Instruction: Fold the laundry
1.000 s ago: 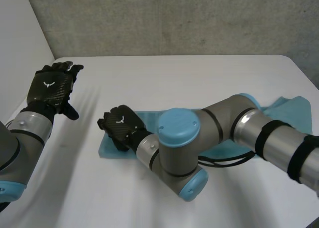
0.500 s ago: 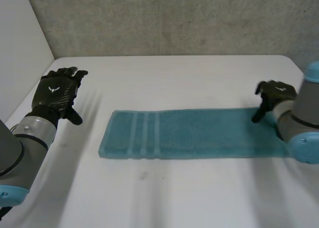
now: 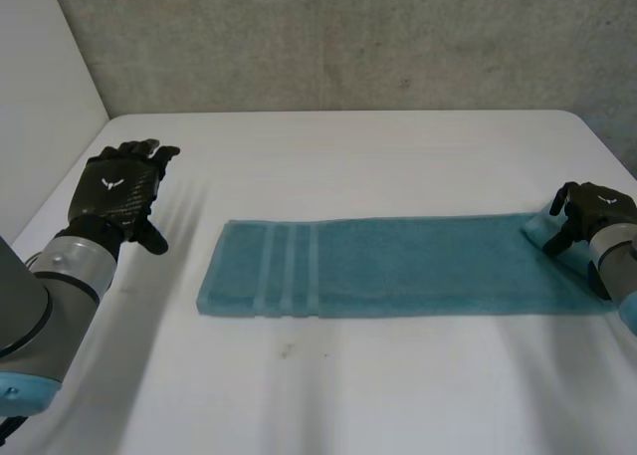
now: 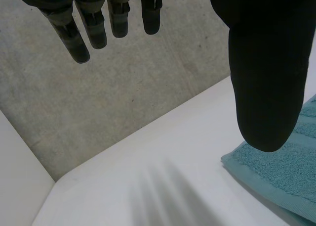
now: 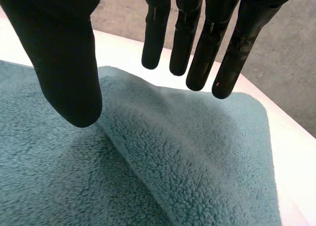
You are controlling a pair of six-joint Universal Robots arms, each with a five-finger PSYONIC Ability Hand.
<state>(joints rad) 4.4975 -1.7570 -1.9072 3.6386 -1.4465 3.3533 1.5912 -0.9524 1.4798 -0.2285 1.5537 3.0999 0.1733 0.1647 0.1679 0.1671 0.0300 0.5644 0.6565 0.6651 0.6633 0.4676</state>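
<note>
Concrete wall (image 3: 348, 37) backs the white table (image 3: 328, 395). On it 1 teal towel (image 3: 398, 266) lies flat, its long axis running left to right, with stripes near its left end and a flap (image 5: 187, 157) turned over at its right end. Of the 2 hands, the right hand (image 3: 589, 211) is nearer. It hangs over that flap, fingers straight, thumb apart, gripping nothing. The left hand (image 3: 117, 186) hovers open over bare table, left of the towel and apart from it.
</note>
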